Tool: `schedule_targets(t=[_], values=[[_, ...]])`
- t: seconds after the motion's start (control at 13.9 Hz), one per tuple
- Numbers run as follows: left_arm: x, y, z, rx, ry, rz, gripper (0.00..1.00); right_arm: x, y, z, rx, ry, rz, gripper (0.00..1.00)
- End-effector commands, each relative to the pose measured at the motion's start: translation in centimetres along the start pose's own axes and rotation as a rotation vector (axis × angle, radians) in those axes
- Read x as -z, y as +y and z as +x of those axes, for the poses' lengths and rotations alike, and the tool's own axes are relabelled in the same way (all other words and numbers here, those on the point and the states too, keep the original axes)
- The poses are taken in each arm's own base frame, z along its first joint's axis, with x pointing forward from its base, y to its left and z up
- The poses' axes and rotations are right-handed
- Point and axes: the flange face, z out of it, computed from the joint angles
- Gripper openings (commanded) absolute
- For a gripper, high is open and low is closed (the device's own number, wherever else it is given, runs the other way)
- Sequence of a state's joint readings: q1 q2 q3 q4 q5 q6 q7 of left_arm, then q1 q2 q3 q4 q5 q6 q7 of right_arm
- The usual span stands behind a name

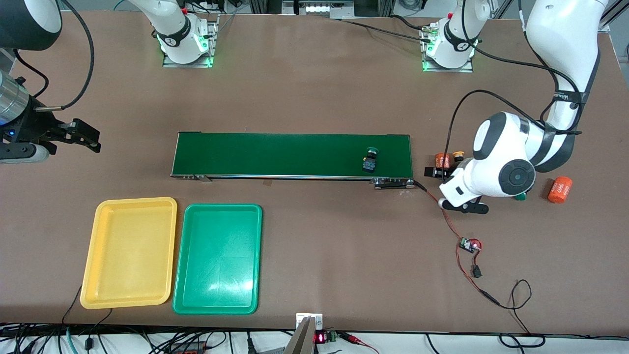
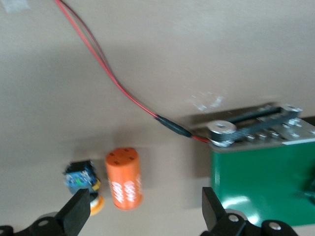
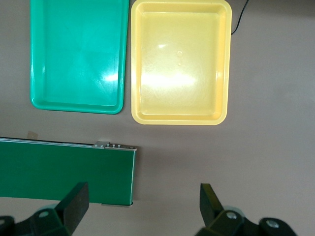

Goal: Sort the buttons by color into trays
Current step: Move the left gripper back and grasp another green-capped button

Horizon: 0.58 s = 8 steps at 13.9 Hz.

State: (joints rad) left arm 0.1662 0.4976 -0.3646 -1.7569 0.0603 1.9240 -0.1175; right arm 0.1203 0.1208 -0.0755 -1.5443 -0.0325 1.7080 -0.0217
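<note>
A green-capped button (image 1: 371, 160) lies on the dark-green conveyor belt (image 1: 275, 155), close to the left arm's end of it. A yellow-capped button (image 1: 458, 155) (image 2: 81, 183) stands on the table just off that end, beside an orange cylinder (image 1: 442, 160) (image 2: 124, 178). My left gripper (image 1: 444, 173) (image 2: 145, 211) hangs open and empty over that spot. A green cap (image 1: 521, 197) peeks out from under the left arm. The yellow tray (image 1: 128, 253) (image 3: 179, 61) and the green tray (image 1: 217, 258) (image 3: 78, 54) lie side by side, nearer the camera than the belt. My right gripper (image 1: 91, 137) (image 3: 142, 206) waits open and empty by the belt's other end.
A second orange cylinder (image 1: 560, 189) lies at the left arm's end of the table. Red wires (image 2: 113, 78) run from the belt's motor end (image 1: 393, 183) to a small circuit board (image 1: 469, 245) nearer the camera.
</note>
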Motion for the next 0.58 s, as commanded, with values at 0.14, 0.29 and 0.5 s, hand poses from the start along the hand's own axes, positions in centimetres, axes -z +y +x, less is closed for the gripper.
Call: schedule_targets(t=[0.14, 0.29, 0.5], values=[[-0.6, -9.4, -1.2, 0.023, 0.037, -0.027, 1.00, 0.3, -0.4, -0.1, 0.009, 0.008, 0.009, 1.00], [-0.8, -11.2, -1.2, 0.052, 0.057, -0.035, 1.00, 0.2, 0.2, -0.2, 0.004, 0.005, 0.008, 1.00], [-3.9, -12.1, -1.5, 0.069, 0.085, -0.047, 1.00, 0.2, 0.1, -0.2, 0.007, 0.005, 0.008, 1.00]])
